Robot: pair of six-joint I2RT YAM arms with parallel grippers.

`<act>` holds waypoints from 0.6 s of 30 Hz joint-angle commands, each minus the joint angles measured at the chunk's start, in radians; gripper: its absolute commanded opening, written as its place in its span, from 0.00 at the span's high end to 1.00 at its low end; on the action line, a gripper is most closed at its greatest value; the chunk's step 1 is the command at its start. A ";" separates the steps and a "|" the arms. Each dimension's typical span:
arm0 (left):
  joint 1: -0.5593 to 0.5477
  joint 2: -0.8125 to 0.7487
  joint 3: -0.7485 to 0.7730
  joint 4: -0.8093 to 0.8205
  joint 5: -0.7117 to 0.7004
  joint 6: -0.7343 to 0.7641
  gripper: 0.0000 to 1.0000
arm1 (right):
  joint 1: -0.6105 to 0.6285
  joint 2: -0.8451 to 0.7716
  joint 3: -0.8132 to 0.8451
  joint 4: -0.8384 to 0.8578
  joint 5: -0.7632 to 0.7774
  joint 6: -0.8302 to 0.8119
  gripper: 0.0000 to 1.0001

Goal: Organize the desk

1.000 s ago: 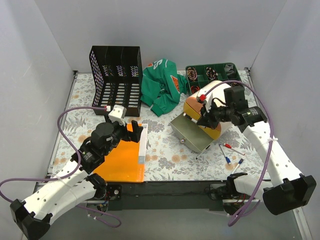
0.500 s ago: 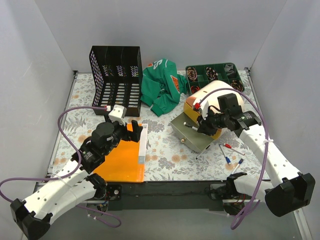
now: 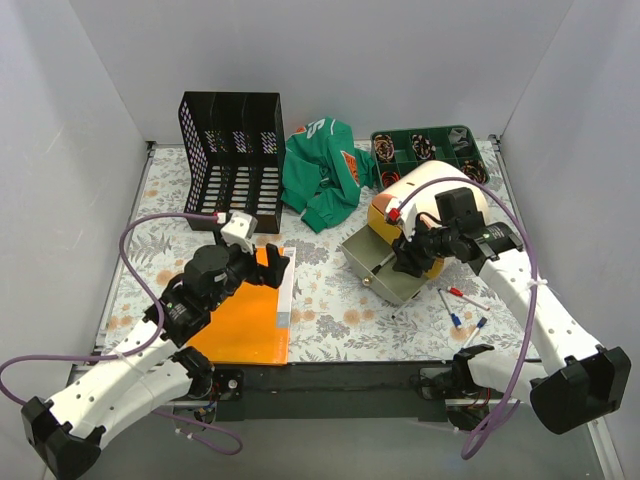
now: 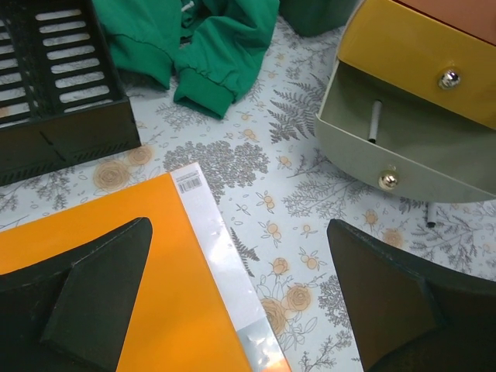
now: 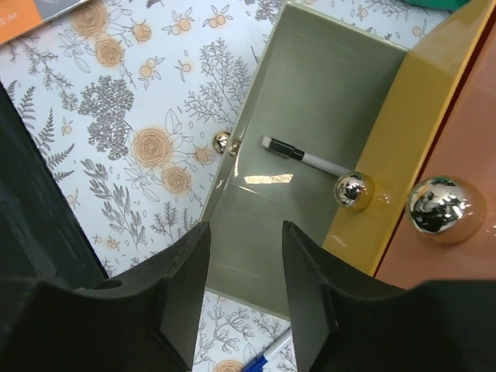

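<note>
desk fills the view, cluttered | step: pens into open grey drawer; right end effector released, empty, above it; one pen lies inside | advice: rise clear of the drawer wall before swinging to the loose pens at front right | around: green garment, orange folder under left end effector, released wide | nothing seems to block the path

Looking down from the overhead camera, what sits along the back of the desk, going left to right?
black file rack → crumpled green garment → green compartment tray
</note>
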 commanded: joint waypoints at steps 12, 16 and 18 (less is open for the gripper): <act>0.005 0.084 -0.028 0.098 0.658 0.032 0.11 | -0.030 -0.301 -0.153 -0.311 -0.186 -0.572 0.28; -0.001 0.165 -0.010 0.080 0.693 0.027 0.15 | -0.029 -0.336 -0.295 -0.396 -0.216 -0.830 0.29; -0.001 0.173 -0.004 0.069 0.672 0.038 0.14 | -0.029 -0.338 -0.329 -0.402 -0.235 -0.946 0.30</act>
